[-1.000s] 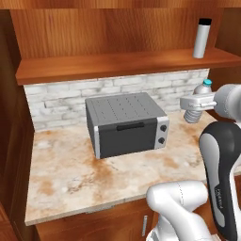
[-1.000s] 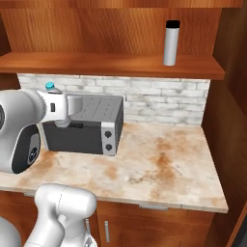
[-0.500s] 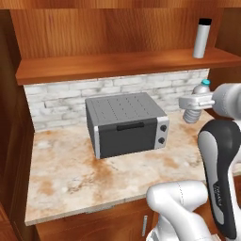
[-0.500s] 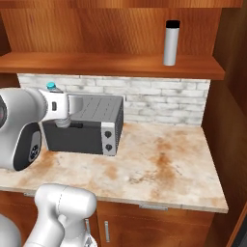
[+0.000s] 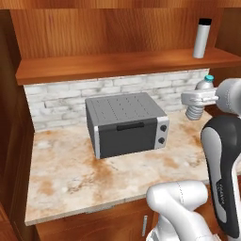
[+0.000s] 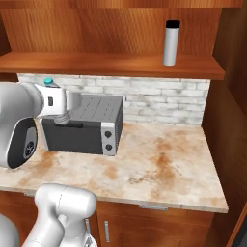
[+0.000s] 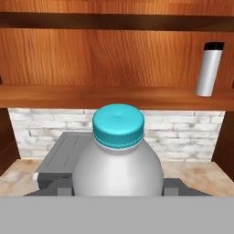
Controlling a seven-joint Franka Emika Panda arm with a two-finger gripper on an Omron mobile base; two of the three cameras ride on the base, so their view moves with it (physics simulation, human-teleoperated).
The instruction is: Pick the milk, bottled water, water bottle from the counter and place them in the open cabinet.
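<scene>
Brick-backed stone top [image 5: 70,164] | gripper [image 5: 196,99] clamped on bottled water [image 7: 118,157] — label unreadable | water bottle [image 6: 170,42] shelved

I hold the bottled water [image 7: 118,157] upright in my end effector [image 5: 196,98], clamped around its grey body below the blue cap, lifted off the stone desk [image 5: 70,164] and level with the white brick behind it. The water bottle [image 6: 170,42], a slim silver cylinder with a black cap, stands upright on the plank shelf of the open cabinet [image 6: 111,65], toward its right end, well apart from the bottle I carry.
</scene>
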